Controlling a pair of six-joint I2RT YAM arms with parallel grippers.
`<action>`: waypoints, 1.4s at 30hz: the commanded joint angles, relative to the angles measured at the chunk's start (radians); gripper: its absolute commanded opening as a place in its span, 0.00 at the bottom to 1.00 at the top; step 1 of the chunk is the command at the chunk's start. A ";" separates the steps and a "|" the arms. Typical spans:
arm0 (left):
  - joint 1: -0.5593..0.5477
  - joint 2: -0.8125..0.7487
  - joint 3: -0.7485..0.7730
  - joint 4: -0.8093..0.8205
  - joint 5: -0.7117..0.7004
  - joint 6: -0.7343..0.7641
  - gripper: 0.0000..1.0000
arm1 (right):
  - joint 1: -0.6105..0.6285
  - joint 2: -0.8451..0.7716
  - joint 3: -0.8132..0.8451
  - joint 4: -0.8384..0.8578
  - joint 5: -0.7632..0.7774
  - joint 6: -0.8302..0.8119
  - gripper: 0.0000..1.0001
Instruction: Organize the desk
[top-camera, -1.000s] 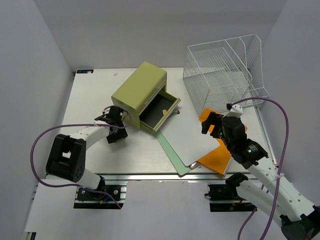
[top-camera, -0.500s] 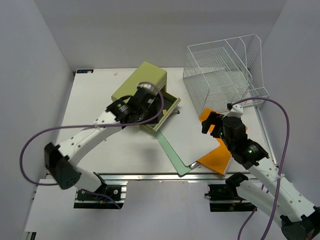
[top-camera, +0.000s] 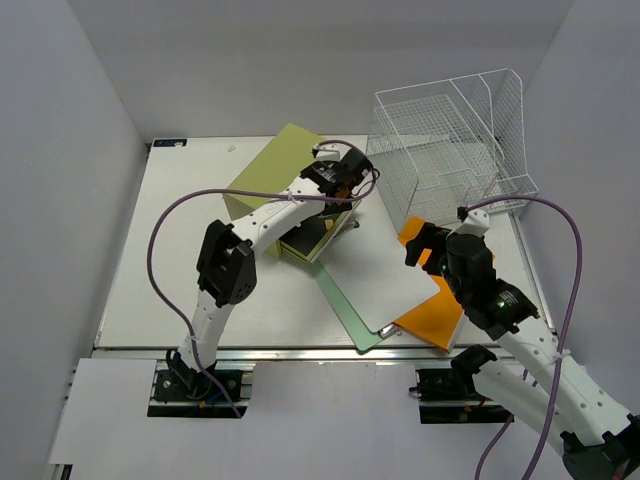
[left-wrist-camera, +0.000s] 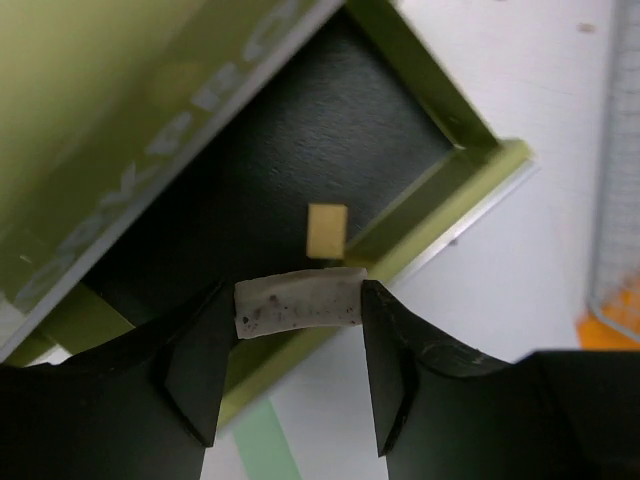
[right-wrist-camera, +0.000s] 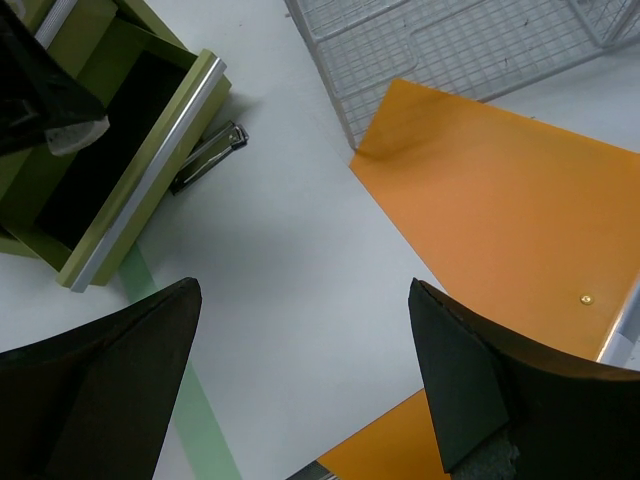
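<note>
The white desk (top-camera: 180, 260) carries an olive-green drawer box (top-camera: 270, 175) with its drawer (top-camera: 318, 228) pulled open. My left gripper (top-camera: 345, 185) hangs over the drawer, shut on a small white speckled block (left-wrist-camera: 299, 301). In the left wrist view the drawer's black floor (left-wrist-camera: 300, 150) holds a small yellow piece (left-wrist-camera: 327, 230), and the block is above the drawer's front wall. My right gripper (top-camera: 425, 250) is open and empty above a white sheet (right-wrist-camera: 300, 260) that lies over an orange folder (right-wrist-camera: 500, 190).
A white wire tray rack (top-camera: 450, 140) stands at the back right. A green sheet (top-camera: 340, 300) sticks out from under the white sheet. A metal clip (right-wrist-camera: 208, 155) lies on the desk beside the drawer front. The silver rail (top-camera: 300, 352) runs along the front edge.
My left arm has swung from the left side of the green box across it to above the open drawer. The right arm has not moved.
</note>
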 joint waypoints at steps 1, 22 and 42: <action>0.043 0.005 0.044 -0.019 -0.045 -0.052 0.60 | -0.006 -0.004 0.008 0.028 0.035 -0.006 0.89; 0.000 -0.289 0.082 0.125 0.295 0.386 0.98 | -0.006 0.025 0.005 0.123 -0.187 -0.115 0.89; 0.721 -0.161 0.095 0.218 1.378 0.913 0.98 | 0.003 0.464 0.092 0.363 -0.417 -0.160 0.89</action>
